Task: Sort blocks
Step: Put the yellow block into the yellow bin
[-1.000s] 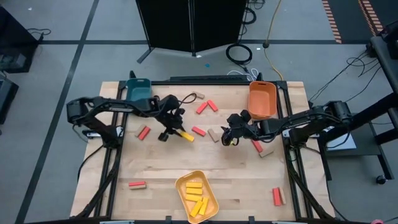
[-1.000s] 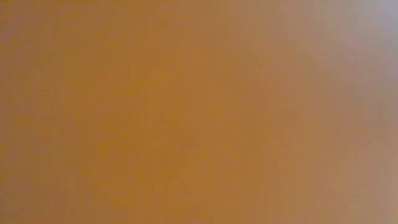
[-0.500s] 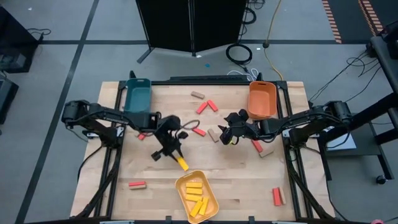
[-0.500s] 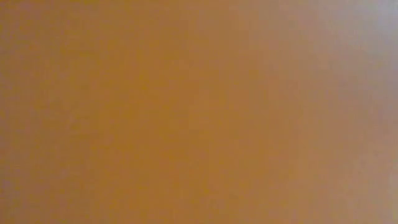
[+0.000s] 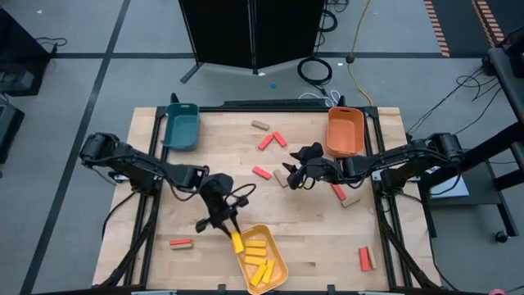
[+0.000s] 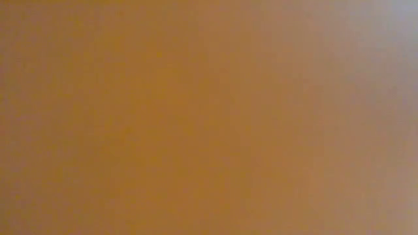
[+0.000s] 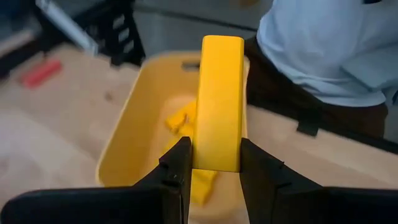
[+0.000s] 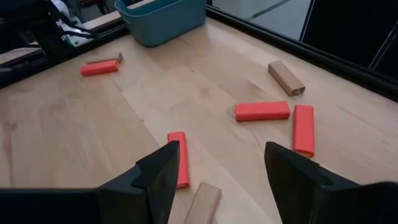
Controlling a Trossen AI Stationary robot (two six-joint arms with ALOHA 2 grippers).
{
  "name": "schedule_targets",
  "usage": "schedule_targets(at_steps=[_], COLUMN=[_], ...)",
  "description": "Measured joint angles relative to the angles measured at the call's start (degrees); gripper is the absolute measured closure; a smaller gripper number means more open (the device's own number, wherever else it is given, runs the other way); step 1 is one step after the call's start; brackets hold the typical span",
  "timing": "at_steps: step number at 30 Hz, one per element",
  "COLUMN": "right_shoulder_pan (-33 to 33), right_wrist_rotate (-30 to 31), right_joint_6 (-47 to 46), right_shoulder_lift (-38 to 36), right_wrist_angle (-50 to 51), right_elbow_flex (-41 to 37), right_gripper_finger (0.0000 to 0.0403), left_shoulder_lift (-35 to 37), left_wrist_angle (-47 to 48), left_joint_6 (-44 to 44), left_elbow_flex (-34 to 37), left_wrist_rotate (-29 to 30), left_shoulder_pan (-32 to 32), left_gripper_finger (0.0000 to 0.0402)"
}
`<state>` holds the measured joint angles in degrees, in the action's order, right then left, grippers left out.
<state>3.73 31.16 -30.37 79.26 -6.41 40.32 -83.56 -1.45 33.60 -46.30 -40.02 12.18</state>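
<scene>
Left side of table (image 5: 319,246): teal tray (image 5: 181,127) at the far left corner, one red block (image 5: 180,243) lying near the front left edge.

Left gripper (image 5: 232,234) sits at the far-left rim of the yellow tray (image 5: 278,260), fingers (image 7: 180,163) clamped on a yellow block (image 7: 219,102) that sticks out over the tray. Several yellow blocks (image 5: 257,260) already lie inside it.

Centre: tan block (image 5: 260,125) near the far edge, two red blocks (image 5: 273,140) side by side just below it, a single red block (image 5: 262,173) mid-table.

Right gripper (image 5: 295,177) hovers well above the table at centre-right, jaws wide, nothing held. A tan block (image 8: 203,204) lies right under its fingers.

Right: orange tray (image 5: 345,131) at the far right corner. Red block (image 5: 338,192) and tan block (image 5: 350,201) under the right arm, another red block (image 5: 365,259) near the front right edge.

Low view shows only an orange blur.
</scene>
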Motion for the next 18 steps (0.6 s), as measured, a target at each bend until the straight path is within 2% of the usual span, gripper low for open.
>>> schedule_targets(at_steps=[5,9,18], right_shoulder_pan=[0.21,0.52,0.5], right_wrist_rotate=[0.0,0.0,0.0], right_joint_6=[-0.41,-0.44,-0.87], right_shoulder_lift=[0.0,0.01,0.02], right_wrist_angle=[-1.38,-2.71,-2.55], right_elbow_flex=[0.0,0.0,0.0], right_gripper_finger=[0.0202,0.0202,0.0202], left_shoulder_lift=[-0.43,-0.71,-0.69], left_wrist_angle=[-5.52,-6.3,-6.73], left_joint_6=[0.18,-0.18,-0.19], left_elbow_flex=[-0.02,-0.04,-0.04], left_wrist_rotate=[-0.28,-0.22,3.11], left_shoulder_pan=[1.45,1.56,2.1], left_gripper_finger=[0.031,0.0305,0.0229])
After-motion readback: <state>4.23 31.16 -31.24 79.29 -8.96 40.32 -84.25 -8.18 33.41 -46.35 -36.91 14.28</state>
